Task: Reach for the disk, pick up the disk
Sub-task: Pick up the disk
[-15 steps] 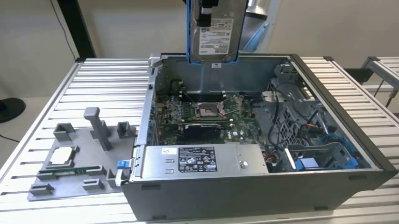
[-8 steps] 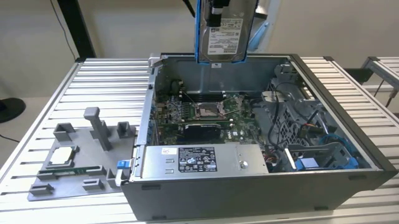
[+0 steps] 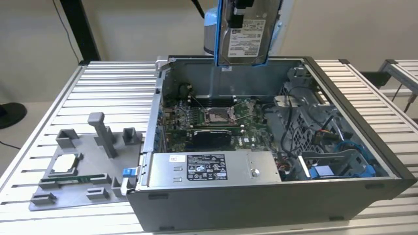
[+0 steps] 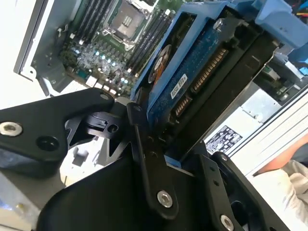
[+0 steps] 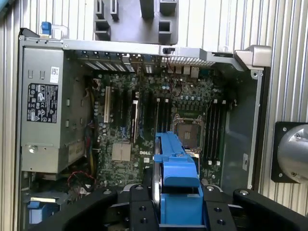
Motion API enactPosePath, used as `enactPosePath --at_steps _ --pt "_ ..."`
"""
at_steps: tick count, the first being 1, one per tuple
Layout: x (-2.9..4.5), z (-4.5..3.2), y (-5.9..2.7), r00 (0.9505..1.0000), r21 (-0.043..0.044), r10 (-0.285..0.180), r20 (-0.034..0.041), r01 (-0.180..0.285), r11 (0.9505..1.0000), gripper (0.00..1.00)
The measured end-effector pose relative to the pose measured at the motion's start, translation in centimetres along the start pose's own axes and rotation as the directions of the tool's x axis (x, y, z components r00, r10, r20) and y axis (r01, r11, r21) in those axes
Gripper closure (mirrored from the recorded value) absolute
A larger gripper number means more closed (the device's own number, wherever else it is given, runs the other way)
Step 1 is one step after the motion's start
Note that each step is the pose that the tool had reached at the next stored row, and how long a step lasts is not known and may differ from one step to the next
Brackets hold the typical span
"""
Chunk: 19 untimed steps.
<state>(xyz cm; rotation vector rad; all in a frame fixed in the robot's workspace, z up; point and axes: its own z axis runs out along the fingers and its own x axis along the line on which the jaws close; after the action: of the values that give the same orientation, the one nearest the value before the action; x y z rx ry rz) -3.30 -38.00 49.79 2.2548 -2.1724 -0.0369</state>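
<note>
The disk (image 3: 247,35), a silver-grey drive with a white label in a bright blue bracket, hangs upright in the air over the back of the open computer case (image 3: 356,161). My gripper (image 5: 175,208) is shut on it, a black finger (image 5: 139,209) pressing on each side of the blue bracket (image 5: 175,168). In the second wrist view the disk (image 4: 192,72) shows its blue circuit side and connector, clamped between the black fingers (image 4: 147,163). The disk is clear of the case and touches nothing else.
Below lie the motherboard with its processor socket (image 3: 216,115) and the long grey box (image 3: 209,169) at the case front. A grey fixture plate (image 3: 78,171) carrying a small square chip (image 3: 65,164) sits on the slatted table at the exterior view's left. A person's sleeve (image 4: 288,180) is nearby.
</note>
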Motion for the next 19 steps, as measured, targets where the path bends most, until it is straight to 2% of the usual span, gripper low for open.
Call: enactPosePath --at_steps 19 --pt "0.19 -0.13 -5.30 1.0000 -0.0001 0.000 -0.0001 0.000 1.0000 1.00"
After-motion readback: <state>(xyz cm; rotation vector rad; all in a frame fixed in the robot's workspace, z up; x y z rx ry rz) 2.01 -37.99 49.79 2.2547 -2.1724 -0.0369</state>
